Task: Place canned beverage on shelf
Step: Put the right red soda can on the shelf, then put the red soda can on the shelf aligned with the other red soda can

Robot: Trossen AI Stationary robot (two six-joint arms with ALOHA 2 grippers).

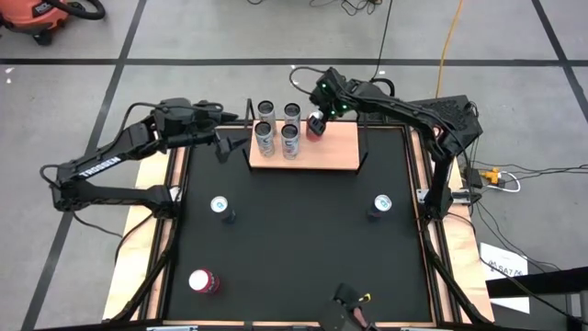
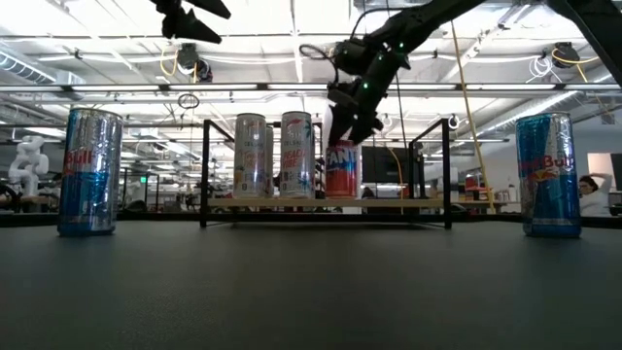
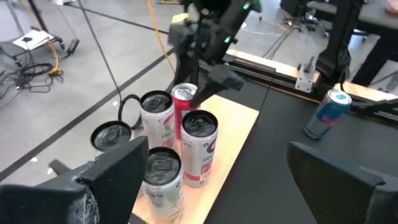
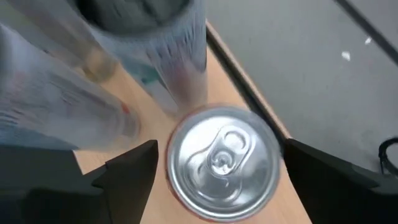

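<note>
A red can stands upright on its base on the light-wood shelf, near the shelf's far edge and next to several tall silver cans. My right gripper slants down from above it, open. Its two fingers stand on either side of the can's top, with a thin gap at each side. The low view shows the same red can under that gripper. My left gripper hangs open in the air off the shelf's left end, with nothing between its fingers.
Two blue cans stand on the black tabletop in front of the shelf. Another red can stands near the front left corner. The shelf to the right of its red can is bare wood up to its black end rail.
</note>
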